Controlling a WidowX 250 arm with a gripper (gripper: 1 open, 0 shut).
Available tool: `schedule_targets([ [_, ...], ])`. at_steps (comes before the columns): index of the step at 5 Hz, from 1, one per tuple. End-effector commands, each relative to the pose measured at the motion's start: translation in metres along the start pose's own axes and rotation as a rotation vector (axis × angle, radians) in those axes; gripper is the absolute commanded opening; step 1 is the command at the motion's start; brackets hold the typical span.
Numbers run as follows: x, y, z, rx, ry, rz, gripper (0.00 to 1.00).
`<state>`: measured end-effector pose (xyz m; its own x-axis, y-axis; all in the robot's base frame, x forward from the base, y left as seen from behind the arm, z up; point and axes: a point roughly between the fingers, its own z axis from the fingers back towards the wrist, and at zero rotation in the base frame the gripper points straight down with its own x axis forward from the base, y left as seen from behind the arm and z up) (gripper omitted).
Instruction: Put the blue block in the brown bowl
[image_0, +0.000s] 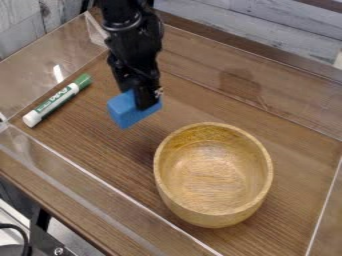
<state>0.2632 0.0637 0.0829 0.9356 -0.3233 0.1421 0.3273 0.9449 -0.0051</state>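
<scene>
Blue block (130, 112) looks light, rigid and matte, easy to pinch on flat opposite faces; it hangs up-left of the brown bowl (214, 172), clear of the table; the gripper (138, 99) clamps its top.

The gripper (138, 98), closed on the blue block (130, 111), stood left of and slightly beyond the brown bowl (214, 173), with an unobstructed strip of table (254, 90) separating block and bowl rim. The bowl's hollow lay open from above, its thick rim being the only barrier on the near-right side, while the green-and-white marker (56, 98) lay well apart at the left edge, outside that gap. The table's far and right portions were bare, and the dark arm (127, 30) occupied the space above the block at the upper left.
</scene>
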Motion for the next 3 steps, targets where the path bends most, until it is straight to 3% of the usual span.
schedule_targets([
  [1,0.018,0.006,0.015,0.048,-0.079,-0.011,0.0],
  [3,0.026,0.013,0.004,0.06,-0.086,-0.013,0.0],
])
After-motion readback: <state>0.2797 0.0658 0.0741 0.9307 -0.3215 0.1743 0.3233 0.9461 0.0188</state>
